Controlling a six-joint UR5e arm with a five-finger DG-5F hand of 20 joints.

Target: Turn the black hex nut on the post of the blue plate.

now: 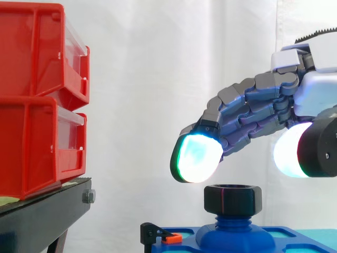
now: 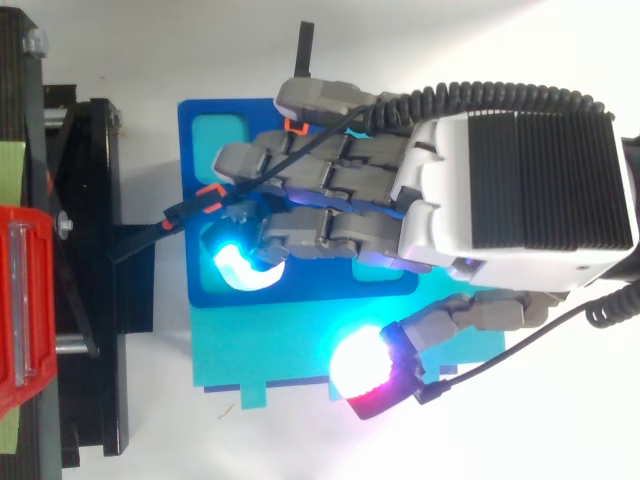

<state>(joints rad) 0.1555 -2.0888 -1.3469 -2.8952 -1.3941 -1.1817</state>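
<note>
from my side view the hand [image 1: 258,105] comes in from the right and arches down and to the left over the work, and i read it as spread apart and holding nothing: the fingers are loosely bent, the thumb stands off to the right, and there is clear air between them. the lowest fingertip [image 1: 197,158], glowing white with a cyan-green tint, hangs just above and slightly left of the black hex nut [image 1: 233,199] without touching it. the thumb pad [image 1: 289,150] glows white, higher up and to the right of the nut, also clear of it. the nut sits level on the top of the blue post [image 1: 231,222], which rises from a domed base on the blue plate [image 1: 187,245]. a small black clip with an orange tab [image 1: 162,236] stands at the plate's left end. on the left, 2 red bins [image 1: 37,100] are stacked on the black stand [image 1: 47,211], well apart from the nut. from the top view the fingers cover the middle of the plate, so i cannot see the nut there; the plate lies on a teal mat [image 2: 260,350], with the thumb pad out over that mat.
</note>
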